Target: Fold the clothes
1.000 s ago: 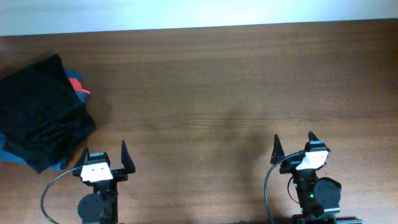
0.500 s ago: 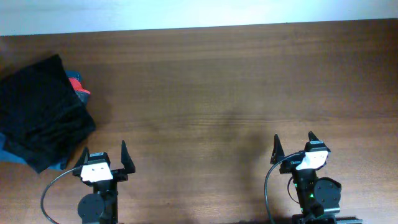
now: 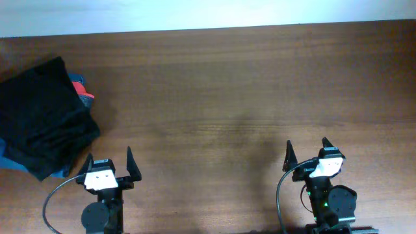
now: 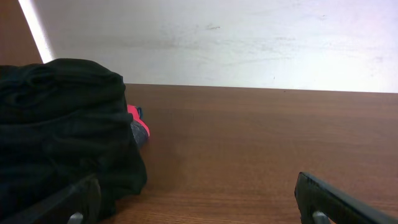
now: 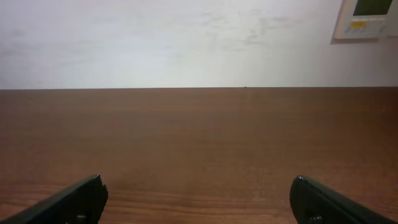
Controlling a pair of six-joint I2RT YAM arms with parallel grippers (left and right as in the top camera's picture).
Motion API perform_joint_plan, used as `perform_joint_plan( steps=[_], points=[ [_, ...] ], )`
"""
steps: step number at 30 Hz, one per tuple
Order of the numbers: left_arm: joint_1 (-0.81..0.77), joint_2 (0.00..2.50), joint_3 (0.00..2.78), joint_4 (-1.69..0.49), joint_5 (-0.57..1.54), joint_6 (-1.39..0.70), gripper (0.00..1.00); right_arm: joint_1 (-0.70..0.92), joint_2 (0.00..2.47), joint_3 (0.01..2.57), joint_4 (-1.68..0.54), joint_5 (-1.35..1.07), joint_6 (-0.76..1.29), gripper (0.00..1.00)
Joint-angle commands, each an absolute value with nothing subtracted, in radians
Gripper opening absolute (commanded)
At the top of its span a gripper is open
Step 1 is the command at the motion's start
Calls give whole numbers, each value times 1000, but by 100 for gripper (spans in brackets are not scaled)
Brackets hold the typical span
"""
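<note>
Change: nothing has moved over the last second; the pile, both arms and the bare wood look the same in each overhead view, so you are at a standstill and EARLIER frames match this one.
Meaning for the task: judging from this, no shirt is laid out for folding; either the stack is done or you have yet to pick the next piece.
Clothes: the soft black folded shirts (image 3: 42, 117) sit stacked at the far left edge of the brown wooden table (image 3: 227, 97), with a sliver of red-and-grey cloth (image 3: 80, 91) and some blue cloth (image 3: 10, 159) peeping from under them.
Left pincer: your left gripper (image 3: 109, 165) stands wide and empty, just beside the near corner of the pile, not touching it; in its wrist view the black heap (image 4: 62, 130) fills the left side.
Right pincer: your right gripper (image 3: 307, 151) is also spread wide, holding nothing, well apart from the clothes, facing bare table and the white wall (image 5: 186, 37).
</note>
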State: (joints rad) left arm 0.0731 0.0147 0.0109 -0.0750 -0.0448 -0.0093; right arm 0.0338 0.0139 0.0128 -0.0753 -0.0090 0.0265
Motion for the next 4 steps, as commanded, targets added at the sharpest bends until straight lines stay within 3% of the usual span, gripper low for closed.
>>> perform_joint_plan(
  steps=[1,4],
  points=[
    [72,7,9,-80,-49,-22,99,39,6,6,-78,-15,35,99],
    [72,7,9,-80,-49,-22,99,39,6,6,-78,-15,35,99]
  ],
)
